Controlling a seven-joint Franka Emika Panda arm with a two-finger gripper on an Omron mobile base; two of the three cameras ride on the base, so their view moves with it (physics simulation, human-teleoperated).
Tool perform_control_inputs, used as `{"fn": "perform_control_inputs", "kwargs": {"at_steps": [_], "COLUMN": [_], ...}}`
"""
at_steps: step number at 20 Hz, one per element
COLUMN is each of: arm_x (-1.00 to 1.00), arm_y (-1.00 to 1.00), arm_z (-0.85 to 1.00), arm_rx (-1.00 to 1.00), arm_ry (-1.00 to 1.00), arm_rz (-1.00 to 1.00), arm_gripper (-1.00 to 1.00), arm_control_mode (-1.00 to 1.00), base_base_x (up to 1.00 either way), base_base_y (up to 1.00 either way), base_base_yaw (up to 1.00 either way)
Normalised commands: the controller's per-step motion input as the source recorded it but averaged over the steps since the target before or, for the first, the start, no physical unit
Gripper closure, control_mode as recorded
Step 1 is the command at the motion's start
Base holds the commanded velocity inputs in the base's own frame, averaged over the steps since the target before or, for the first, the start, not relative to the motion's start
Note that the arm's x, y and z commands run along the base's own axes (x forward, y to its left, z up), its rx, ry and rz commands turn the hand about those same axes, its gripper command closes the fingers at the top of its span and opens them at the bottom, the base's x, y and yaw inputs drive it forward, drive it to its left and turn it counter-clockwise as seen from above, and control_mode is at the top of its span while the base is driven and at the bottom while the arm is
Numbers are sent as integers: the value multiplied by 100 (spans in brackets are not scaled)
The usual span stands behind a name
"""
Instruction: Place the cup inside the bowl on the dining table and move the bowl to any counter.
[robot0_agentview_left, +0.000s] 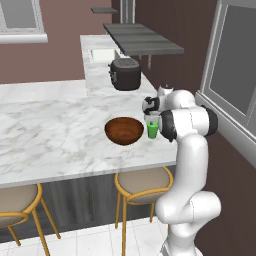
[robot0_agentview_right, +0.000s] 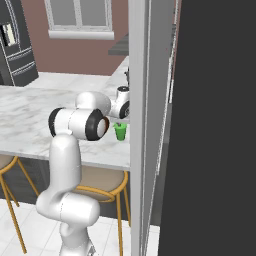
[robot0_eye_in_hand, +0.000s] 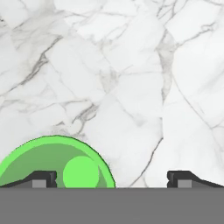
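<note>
The green cup (robot0_agentview_left: 152, 130) stands upright on the white marble dining table (robot0_agentview_left: 50, 135), close to its right front edge. Just left of the cup sits the dark wooden bowl (robot0_agentview_left: 124, 130), with nothing in it. My gripper (robot0_agentview_left: 151, 119) hangs right above the cup, pointing down, apart from it. In the hand view the gripper (robot0_eye_in_hand: 113, 178) is open, and the cup (robot0_eye_in_hand: 57, 162) lies below at the lower left, its open inside under the left fingertip (robot0_eye_in_hand: 43, 178). From the right base view the cup (robot0_agentview_right: 120, 131) shows beside my forearm.
A dark toaster (robot0_agentview_left: 125, 74) stands on the marble top behind the bowl, under a grey shelf (robot0_agentview_left: 142, 40). Round stools (robot0_agentview_left: 142, 185) tuck under the table's front edge. A tall pillar (robot0_agentview_right: 137, 125) and a dark panel (robot0_agentview_right: 215, 125) stand close on the right.
</note>
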Motion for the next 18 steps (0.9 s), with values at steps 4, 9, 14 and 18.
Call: {"fn": "perform_control_inputs", "kwargs": {"at_steps": [4, 9, 14, 18], "arm_x": [19, 15, 6, 0], "arm_y": [-1, -4, -11, -16], "arm_z": [-12, -15, -12, -7], "arm_rx": [0, 0, 0, 0], "arm_ry": [0, 0, 0, 0], "arm_rz": [-1, 0, 0, 0], "arm_gripper": [-100, -100, -100, -100], "arm_control_mode": [-100, -100, -100, -100], "base_base_x": [0, 0, 0, 0], "base_base_y": [0, 0, 0, 0], "base_base_yaw": [0, 0, 0, 0]}}
